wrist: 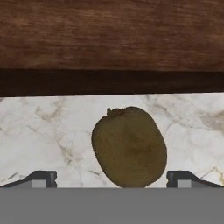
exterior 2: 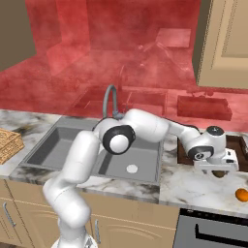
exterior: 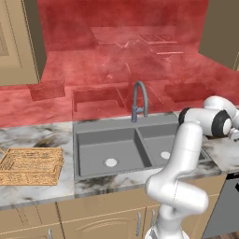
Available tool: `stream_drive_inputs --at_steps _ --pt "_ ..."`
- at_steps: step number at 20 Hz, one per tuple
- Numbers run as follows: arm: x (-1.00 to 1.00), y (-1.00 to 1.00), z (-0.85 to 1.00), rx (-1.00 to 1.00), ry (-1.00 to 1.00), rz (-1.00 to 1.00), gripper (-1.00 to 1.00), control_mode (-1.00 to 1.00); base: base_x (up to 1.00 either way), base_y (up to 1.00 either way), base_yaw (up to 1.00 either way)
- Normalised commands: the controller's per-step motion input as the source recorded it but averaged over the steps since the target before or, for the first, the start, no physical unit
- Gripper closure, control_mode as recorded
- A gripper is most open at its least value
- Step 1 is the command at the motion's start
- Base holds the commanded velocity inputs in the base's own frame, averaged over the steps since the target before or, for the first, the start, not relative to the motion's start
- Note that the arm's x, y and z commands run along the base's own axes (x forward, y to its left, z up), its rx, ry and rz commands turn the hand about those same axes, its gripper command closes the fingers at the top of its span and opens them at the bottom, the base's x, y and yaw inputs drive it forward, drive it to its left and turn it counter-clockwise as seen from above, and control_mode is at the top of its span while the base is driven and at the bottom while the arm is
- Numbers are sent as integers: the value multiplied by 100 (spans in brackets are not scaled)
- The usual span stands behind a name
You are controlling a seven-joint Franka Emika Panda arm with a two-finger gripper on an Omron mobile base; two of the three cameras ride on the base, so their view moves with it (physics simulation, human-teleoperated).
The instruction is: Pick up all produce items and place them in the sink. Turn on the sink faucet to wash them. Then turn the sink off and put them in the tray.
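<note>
My gripper [exterior 2: 219, 170] hangs over the marble counter [exterior 2: 193, 186] to the right of the sink [exterior: 116, 149], just in front of the dark wooden tray [wrist: 112, 39]. The olive-brown kiwi [wrist: 129, 146] lies on the counter directly below me, centred between my 2 fingertips [wrist: 41, 178], which stand wide apart on either side of it and touch nothing. Its long axis runs roughly from the tray toward me, tilted a little, so my jaws would close across its narrower width; I judge a straight descent is all the grasp needs. The kiwi sits near the tray's front edge but apart from it.

The orange fruit [exterior 2: 241, 194] rests on the same counter, farther from the sink than the kiwi. Both basins hold no produce, and the faucet [exterior: 139, 100] stands behind the sink's divider. The wicker tray [exterior: 31, 165] waits on the counter left of the sink, well apart from me.
</note>
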Motion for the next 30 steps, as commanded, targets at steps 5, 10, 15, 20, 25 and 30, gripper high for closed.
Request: stream_drive_inputs --at_steps 5,10,15,20,25,30 --pt "19 -2 -15 0 0 1 -100 -100 0 0 0" --pt "9 -12 -15 0 0 3 -100 -100 0 0 0" --pt "7 0 -14 0 -1 3 -100 -100 0 0 0" --pt "9 0 -9 -3 -3 3 100 -100 0 0 0" --pt "-11 5 0 0 -3 0 100 -100 0 0 0" --pt "-92 69 43 0 -12 2 100 -100 0 0 0"
